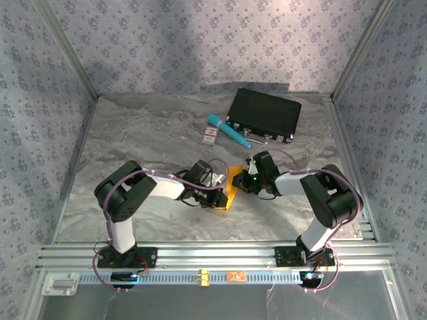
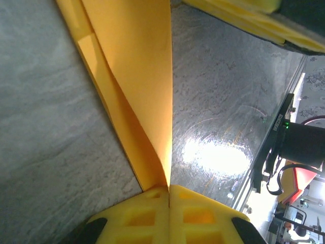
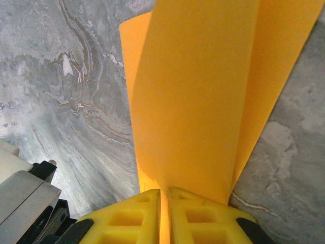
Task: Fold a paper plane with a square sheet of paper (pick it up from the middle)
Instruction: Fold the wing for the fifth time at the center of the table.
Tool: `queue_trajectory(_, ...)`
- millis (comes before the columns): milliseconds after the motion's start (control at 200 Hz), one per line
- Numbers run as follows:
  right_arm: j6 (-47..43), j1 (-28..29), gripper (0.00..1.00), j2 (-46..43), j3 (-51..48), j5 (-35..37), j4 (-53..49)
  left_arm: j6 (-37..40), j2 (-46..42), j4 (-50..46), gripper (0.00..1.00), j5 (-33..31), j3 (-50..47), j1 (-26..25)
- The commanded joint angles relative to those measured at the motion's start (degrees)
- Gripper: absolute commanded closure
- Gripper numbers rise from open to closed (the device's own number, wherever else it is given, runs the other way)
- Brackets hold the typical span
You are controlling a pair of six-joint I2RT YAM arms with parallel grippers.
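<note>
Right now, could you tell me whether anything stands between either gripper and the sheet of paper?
Nothing visible does: the left gripper and right gripper are each shut directly on the folded orange-yellow paper. The teal pen, small card and black case lie farther back.

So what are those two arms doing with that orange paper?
The two arms hold a sheet of paper between them. The left tool is shut on one part of it and the right tool on another; folds already show. A black case, a teal pen and a card lie farther back on the table.
</note>
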Motion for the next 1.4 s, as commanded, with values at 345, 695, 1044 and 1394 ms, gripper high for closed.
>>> queue_trajectory(345,-0.6,0.9,0.86,4.4,0.1,5.5,-3.0,2.8,-1.1,-7.9,0.95,3.4,-2.2,-1.8)
queue_trajectory(695,-0.4,1.0,0.86,4.7,0.2,5.7,-3.2,2.9,-1.6,-8.3,0.95,3.2,-2.8,-2.1)
queue_trajectory(1044,0.0,1.1,0.86,4.8,0.2,5.7,-2.9,2.6,-4.3,-8.7,0.91,1.2,-3.5,-2.5)
queue_trajectory(1394,2.5,1.3,0.86,4.8,-0.8,5.7,-0.8,-1.7,-14.7,-5.9,0.83,-5.4,-5.4,0.6)
